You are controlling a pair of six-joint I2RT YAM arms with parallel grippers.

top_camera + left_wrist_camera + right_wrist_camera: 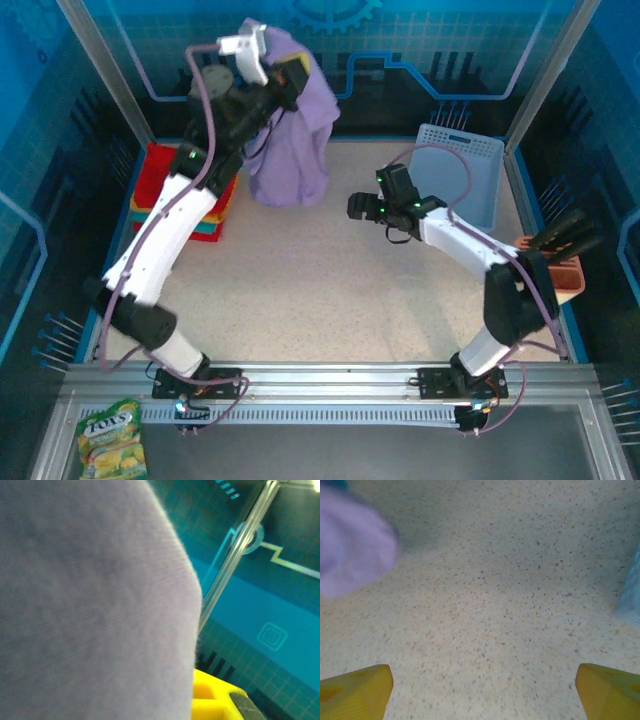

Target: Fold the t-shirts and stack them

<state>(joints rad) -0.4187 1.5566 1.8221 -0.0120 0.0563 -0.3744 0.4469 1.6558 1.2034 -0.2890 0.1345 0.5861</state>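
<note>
The left gripper (288,78) is clamped on the top of the purple tee (290,150), well left of the basket (465,180). The tee hangs with its long axis vertical, its lower end clear of the table (330,290). The right gripper (362,208), between tee and basket, is spread wide and holds nothing.

walls: blue circuit-print panels (420,40) | frame: aluminium posts (108,70) | tabletop (320,290): speckled beige | near edge: metal rail (330,378)

Bright, even light casts soft shadows; the lavender t-shirt (90,605) sits blurred and out of focus in both wrist views.
</note>
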